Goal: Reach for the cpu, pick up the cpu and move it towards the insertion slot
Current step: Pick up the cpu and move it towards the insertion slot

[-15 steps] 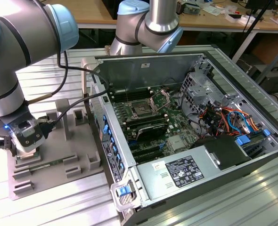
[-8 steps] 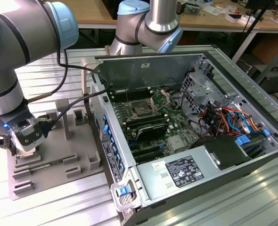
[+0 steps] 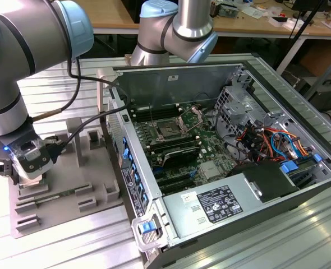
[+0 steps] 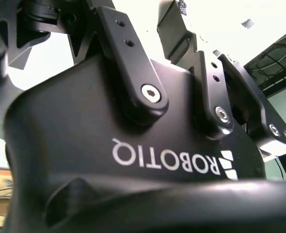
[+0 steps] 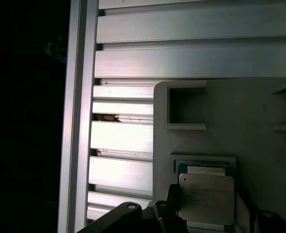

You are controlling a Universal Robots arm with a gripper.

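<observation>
The cpu (image 5: 206,198), a flat square chip with a silvery top and a thin greenish rim, lies in a shallow nest of the grey fixture plate (image 5: 259,121). My gripper (image 5: 207,208) is low over it, with one dark finger (image 5: 171,206) against one side of the chip and the other finger tight against the opposite side. In the exterior view the gripper (image 3: 28,175) hangs over the fixture plate (image 3: 70,185) at the exterior view's left. The insertion slot (image 3: 168,130), with a dark centre and its metal bracket raised, sits on the green board inside the open computer case.
The open computer case (image 3: 221,67) fills the middle and the exterior view's right, with tall metal walls, a drive cage, coloured cables and a power supply (image 3: 219,204). Ribbed aluminium table profiles (image 5: 128,136) border the fixture. Black cables trail from the arm toward the case.
</observation>
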